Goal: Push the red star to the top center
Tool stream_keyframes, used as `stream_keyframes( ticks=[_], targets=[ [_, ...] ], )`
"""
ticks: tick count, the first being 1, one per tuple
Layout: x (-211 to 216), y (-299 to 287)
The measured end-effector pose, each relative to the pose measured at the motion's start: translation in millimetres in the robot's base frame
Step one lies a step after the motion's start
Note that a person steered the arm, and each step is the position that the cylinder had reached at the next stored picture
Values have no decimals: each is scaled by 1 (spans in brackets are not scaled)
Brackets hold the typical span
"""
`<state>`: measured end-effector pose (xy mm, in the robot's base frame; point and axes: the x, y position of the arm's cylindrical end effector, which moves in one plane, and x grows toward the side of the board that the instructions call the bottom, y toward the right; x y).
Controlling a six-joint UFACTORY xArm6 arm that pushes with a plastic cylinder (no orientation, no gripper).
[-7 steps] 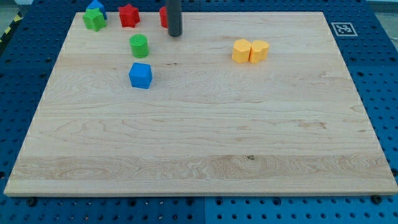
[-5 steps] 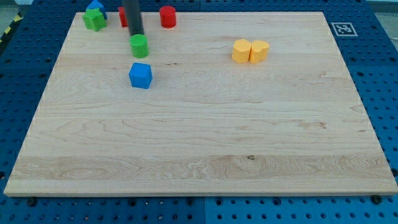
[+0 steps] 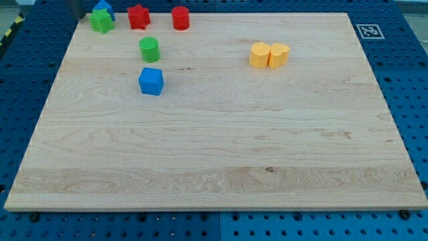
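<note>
My tip cannot be made out anywhere over the surface [image 3: 221, 154]. A dark smudge at the view's top left corner may be the rod, but this cannot be told. The end effector is a bare rod, so nothing is spread or pinched, and no block is seen to be touched.

The red star [image 3: 138, 17] lies at the view's top edge, well to the view's left of centre. A red cylinder [image 3: 180, 17] stands near it on the view's right, directly on the line to the top centre. A green block [image 3: 101, 21] and a blue block [image 3: 103, 7] sit close together on its other side. A green cylinder [image 3: 149, 49] and a second blue block [image 3: 151, 81] lie further down. Two yellow blocks [image 3: 259, 55] [image 3: 278, 54], touching each other, lie well apart towards the view's right.

The push is judged not yet begun. My tip is best set in the gap between the green block and the star, so that the star lies just to the view's right of the end effector. Contact should be centred, since an off-centre shove would likely spin the star. The red cylinder should be passed slightly below, or it will likely be swept along.
</note>
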<state>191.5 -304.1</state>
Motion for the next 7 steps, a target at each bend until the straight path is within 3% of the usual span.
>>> stream_keyframes(
  ticks=[7],
  targets=[
    [0,39]
  ],
)
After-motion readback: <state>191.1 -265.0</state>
